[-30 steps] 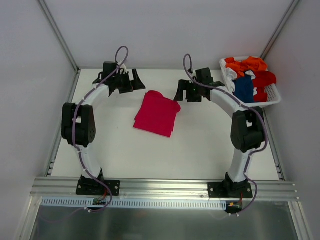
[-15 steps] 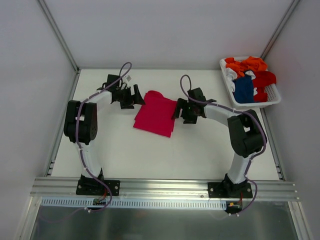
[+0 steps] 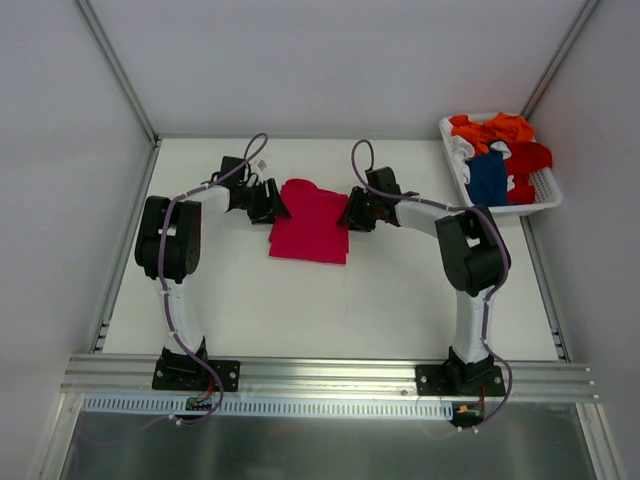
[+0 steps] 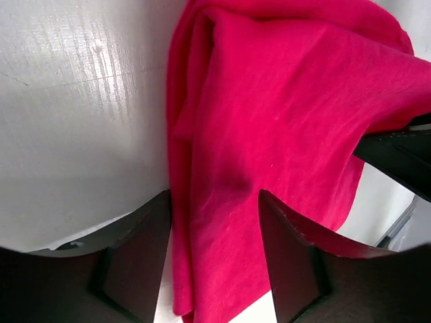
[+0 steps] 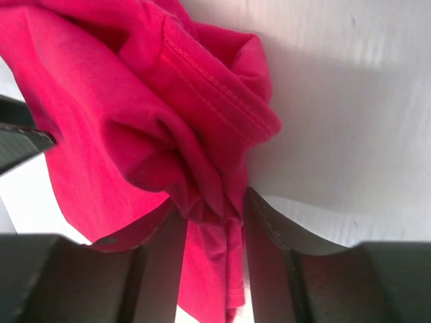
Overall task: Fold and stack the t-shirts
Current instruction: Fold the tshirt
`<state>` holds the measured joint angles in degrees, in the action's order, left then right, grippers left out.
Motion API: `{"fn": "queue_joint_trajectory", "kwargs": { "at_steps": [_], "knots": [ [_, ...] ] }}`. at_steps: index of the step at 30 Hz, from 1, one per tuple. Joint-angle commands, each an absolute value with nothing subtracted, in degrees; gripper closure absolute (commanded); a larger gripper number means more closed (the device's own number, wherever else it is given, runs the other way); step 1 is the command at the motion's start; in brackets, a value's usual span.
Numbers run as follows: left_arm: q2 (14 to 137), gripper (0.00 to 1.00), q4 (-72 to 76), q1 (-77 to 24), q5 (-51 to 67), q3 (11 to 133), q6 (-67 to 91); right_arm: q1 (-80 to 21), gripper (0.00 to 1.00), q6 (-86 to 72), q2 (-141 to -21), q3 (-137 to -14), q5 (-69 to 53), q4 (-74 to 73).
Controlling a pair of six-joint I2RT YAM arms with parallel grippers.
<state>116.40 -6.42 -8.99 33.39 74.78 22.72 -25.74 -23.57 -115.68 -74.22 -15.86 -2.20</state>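
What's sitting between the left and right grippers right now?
Only the folded crimson-pink t-shirt, spanning from the left gripper to the right gripper, each at one side edge. The top external view shows it.

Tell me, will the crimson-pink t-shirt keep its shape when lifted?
Probably not: the t-shirt bunches and creases in the right gripper, so it looks floppy. Likely light; its thin layers drape loosely in the left wrist view.

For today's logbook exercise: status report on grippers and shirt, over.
Right gripper clamped on crimson-pink t-shirt. Left gripper straddles its opposite edge, grip unclear. Shirt folded, mid-table. Nothing in the way.
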Motion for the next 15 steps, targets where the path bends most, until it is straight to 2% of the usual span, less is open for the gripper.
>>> {"fn": "queue_joint_trajectory", "kwargs": {
  "at_steps": [1,2,4,5,7,8,10,13,15],
  "knots": [
    [117.5,0.47,-4.2,-10.2,33.4,72.9,25.8,-25.8,0.60,-24.1,-117.4,-78.7,-17.3,-0.4],
    [117.5,0.55,-4.0,-10.4,33.0,72.7,26.1,-25.8,0.62,-24.0,-118.7,-80.8,-17.7,-0.4],
    [117.7,0.64,-4.0,-10.3,30.9,73.0,27.1,-25.2,0.57,-24.1,-120.0,-82.9,-19.4,-0.4],
    [117.7,0.84,-4.0,-10.3,30.1,73.4,27.2,-25.1,0.52,-24.3,-120.1,-83.6,-19.3,-0.8],
    [117.8,1.00,-4.0,-9.8,27.3,74.4,28.7,-23.2,0.45,-24.5,-119.1,-84.0,-20.2,-1.8],
    [117.9,1.00,-4.7,-9.0,26.6,75.0,29.4,-22.3,0.33,-24.5,-118.3,-83.8,-21.6,-2.2],
    [117.9,1.00,-5.4,-7.6,25.7,76.9,31.0,-18.8,0.20,-22.8,-115.4,-83.6,-24.2,-5.3],
    [118.0,1.00,-6.3,-4.7,23.1,80.1,31.4,-14.2,0.08,-18.1,-109.1,-83.0,-26.4,-11.7],
    [119.1,1.00,-7.0,-2.3,23.0,83.9,31.6,-11.6,0.07,-12.8,-104.2,-82.4,-27.2,-16.2]
  ]
}}
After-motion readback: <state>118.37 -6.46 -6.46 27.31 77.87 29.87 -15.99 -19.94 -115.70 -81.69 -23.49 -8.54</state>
